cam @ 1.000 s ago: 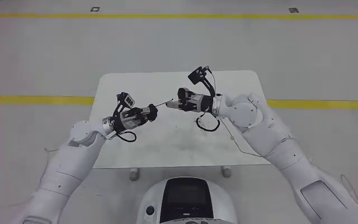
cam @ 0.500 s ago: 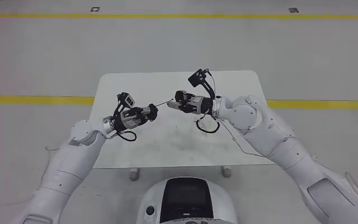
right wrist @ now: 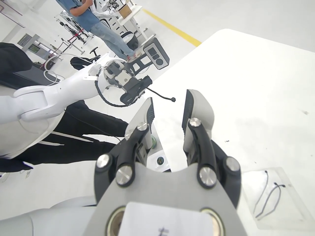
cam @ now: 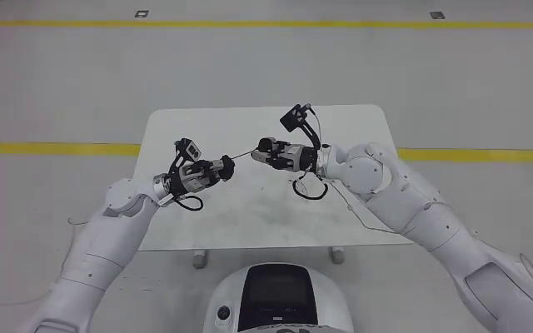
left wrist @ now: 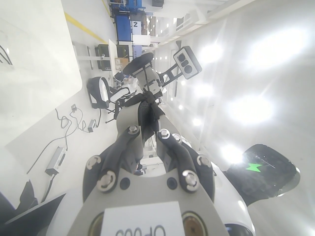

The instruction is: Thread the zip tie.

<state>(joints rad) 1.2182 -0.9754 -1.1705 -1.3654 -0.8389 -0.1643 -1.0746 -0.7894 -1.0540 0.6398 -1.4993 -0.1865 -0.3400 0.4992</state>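
Note:
A thin black zip tie (cam: 241, 155) is held above the white table (cam: 250, 208), with my left gripper (cam: 226, 164) shut on its tail end. In the left wrist view the tie (left wrist: 147, 121) is pinched between the grey fingers (left wrist: 128, 121). In the right wrist view the tie (right wrist: 162, 95) sticks out of the left gripper (right wrist: 136, 88), and its small head hangs just beyond my right gripper (right wrist: 169, 106). The right gripper (cam: 256, 151) is open and holds nothing. It faces the left gripper at the tie's free end.
A clear flat tray (right wrist: 270, 192) with spare black zip ties lies on the table near the right arm. The table's rounded far corner (right wrist: 221, 33) is well away from the grippers. A person stands in the room beyond, away from the table.
The right gripper has edged slightly toward the tie's free end. The left arm and the tie have barely moved.

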